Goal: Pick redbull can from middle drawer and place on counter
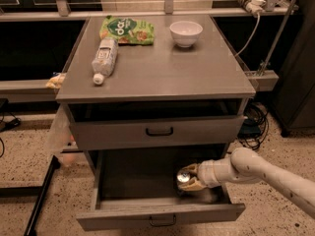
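Note:
The middle drawer [157, 219] stands pulled open at the bottom of the grey cabinet, dark inside. The redbull can [185, 177] stands upright in its right half, its shiny lid facing up. My gripper [189, 178] reaches in from the right on a white arm, with its tan fingers [194, 184] on either side of the can. The counter [162, 68] is the flat grey cabinet top above.
On the counter lie a clear plastic bottle [104, 59] on its side, a green snack bag [127, 30] and a white bowl [185, 33]. A shut grey drawer front [157, 131] sits just above the open drawer. Cables hang at the right.

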